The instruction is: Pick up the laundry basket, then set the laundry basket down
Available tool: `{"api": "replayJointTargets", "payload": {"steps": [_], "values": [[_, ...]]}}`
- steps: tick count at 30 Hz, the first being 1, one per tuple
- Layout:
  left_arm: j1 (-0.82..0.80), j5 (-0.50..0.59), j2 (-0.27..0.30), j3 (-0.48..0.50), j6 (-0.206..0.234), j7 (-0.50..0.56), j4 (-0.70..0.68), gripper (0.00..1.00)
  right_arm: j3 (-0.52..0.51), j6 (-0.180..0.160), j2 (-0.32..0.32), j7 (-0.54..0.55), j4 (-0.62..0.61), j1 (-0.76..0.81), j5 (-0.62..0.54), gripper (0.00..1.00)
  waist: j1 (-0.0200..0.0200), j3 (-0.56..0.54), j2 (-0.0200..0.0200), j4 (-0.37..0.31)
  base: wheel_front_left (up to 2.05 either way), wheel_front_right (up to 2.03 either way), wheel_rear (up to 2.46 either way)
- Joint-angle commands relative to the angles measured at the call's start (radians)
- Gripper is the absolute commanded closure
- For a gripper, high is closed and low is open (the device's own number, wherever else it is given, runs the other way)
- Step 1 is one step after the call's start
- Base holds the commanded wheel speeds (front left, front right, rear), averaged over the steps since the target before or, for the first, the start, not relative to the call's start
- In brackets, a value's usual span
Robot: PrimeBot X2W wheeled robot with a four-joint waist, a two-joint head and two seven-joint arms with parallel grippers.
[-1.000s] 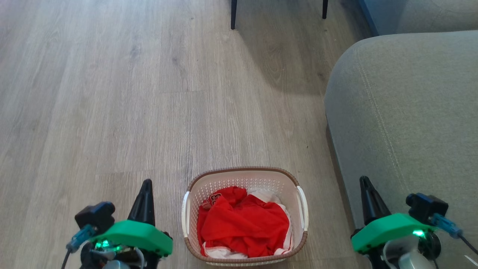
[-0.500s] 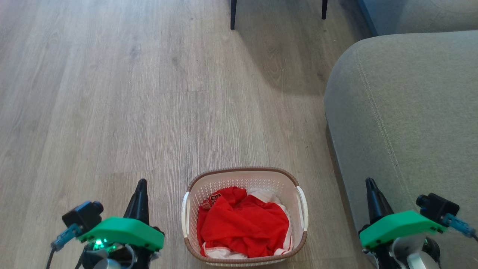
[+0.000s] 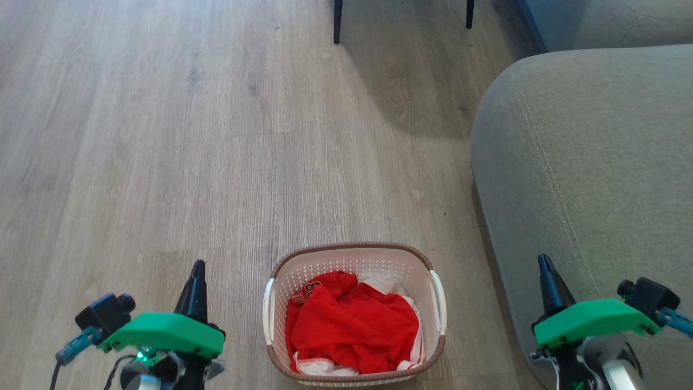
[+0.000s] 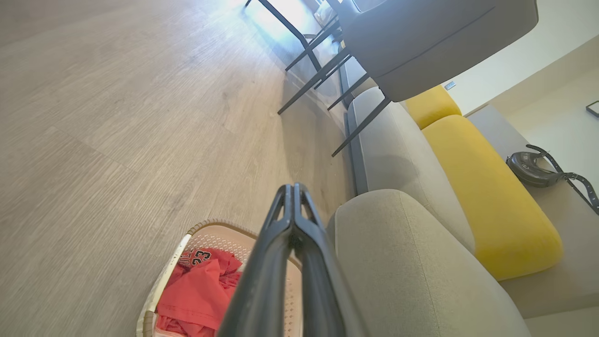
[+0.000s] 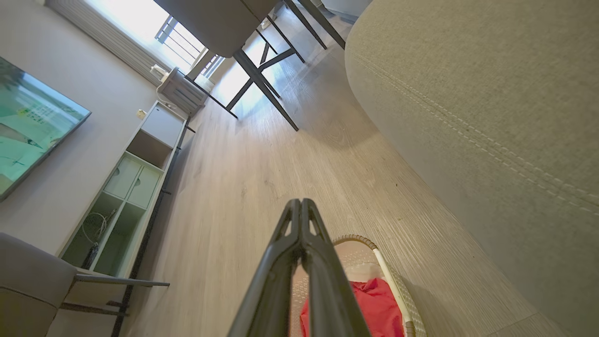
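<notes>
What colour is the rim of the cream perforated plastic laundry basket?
The rim is brown, woven-look; head view shows it best.

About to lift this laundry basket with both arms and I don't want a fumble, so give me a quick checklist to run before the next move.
1. The laundry basket stands upright on the floor: ok.
2. The red clothes lie inside the basket: ok.
3. The left claw is open for the left handle: not ok, shut.
4. The right claw is open for the right handle: not ok, shut.
5. Claws at the handles: not ok, both are out to the sides, apart from the basket.
6. Right claw's clearance from the sofa: cannot tell.
</notes>
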Motion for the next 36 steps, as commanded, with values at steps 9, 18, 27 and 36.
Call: {"api": "replayJointTargets", "payload": {"steps": [9,18,27,36], "values": [[-0.069,-0.116,0.016,0.05,-0.025,0.029,-0.019,1.0,-0.017,0.004,-0.018,0.027,-0.025,-0.052,0.118,1.0,0.0,-0.001,0.0,-0.001,0.0,0.0,0.0],[-0.075,-0.202,0.017,0.072,-0.036,0.052,-0.013,1.0,-0.033,0.004,-0.018,0.05,-0.021,-0.056,0.204,1.0,0.0,-0.002,0.0,-0.002,0.0,0.0,0.0],[-0.083,-0.297,0.017,0.098,-0.049,0.077,-0.006,1.0,-0.053,0.005,-0.018,0.075,-0.017,-0.062,0.301,1.0,0.0,-0.002,0.0,-0.002,0.0,0.0,0.0],[-0.09,-0.392,0.017,0.125,-0.063,0.103,0.001,1.0,-0.072,0.005,-0.017,0.101,-0.013,-0.067,0.397,1.0,0.0,-0.003,0.0,-0.003,0.0,0.0,0.0]]}}
